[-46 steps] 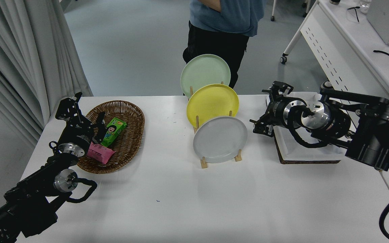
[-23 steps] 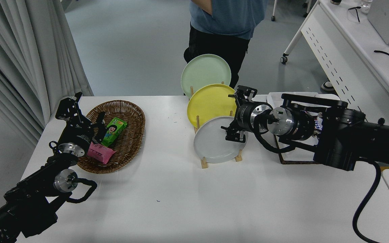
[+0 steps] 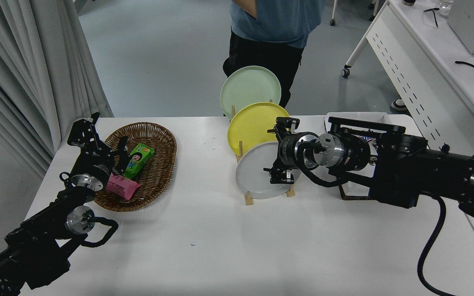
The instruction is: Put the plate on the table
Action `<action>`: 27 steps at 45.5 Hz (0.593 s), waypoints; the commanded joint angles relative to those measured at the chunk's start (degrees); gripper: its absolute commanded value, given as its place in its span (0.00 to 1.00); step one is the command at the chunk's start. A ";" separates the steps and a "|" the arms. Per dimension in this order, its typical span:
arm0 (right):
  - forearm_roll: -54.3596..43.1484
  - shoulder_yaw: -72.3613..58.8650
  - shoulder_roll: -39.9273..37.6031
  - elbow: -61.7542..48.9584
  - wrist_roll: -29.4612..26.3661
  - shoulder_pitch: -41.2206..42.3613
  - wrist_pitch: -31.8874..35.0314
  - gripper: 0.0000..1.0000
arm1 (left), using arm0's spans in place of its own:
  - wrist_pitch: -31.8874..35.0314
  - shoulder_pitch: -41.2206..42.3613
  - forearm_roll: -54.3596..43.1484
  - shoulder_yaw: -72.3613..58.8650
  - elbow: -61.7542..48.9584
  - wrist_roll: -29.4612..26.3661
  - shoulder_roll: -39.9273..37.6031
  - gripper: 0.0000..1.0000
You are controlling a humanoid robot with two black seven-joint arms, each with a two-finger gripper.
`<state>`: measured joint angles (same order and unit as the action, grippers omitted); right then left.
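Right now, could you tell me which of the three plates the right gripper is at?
The light-grey plate, frontmost in the wooden rack; the right gripper overlaps its right edge.

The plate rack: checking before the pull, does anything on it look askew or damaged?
Nothing stands out. The grey plate, yellow plate and green plate lean alike in the wooden rack, none visibly chipped. The right tool is at the grey plate's right rim.

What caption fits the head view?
Right gripper at the grey plate in the rack; left gripper parked by basket.
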<state>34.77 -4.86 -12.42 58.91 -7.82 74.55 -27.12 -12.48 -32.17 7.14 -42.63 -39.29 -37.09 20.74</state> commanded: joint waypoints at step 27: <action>-6.29 0.20 0.38 -3.36 -0.53 0.33 0.76 0.86 | 0.00 0.00 -0.02 0.00 0.00 0.00 0.00 1.00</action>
<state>28.94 -4.58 -12.02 55.85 -8.23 74.90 -26.54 -12.48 -32.17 7.17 -42.63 -39.29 -37.09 20.74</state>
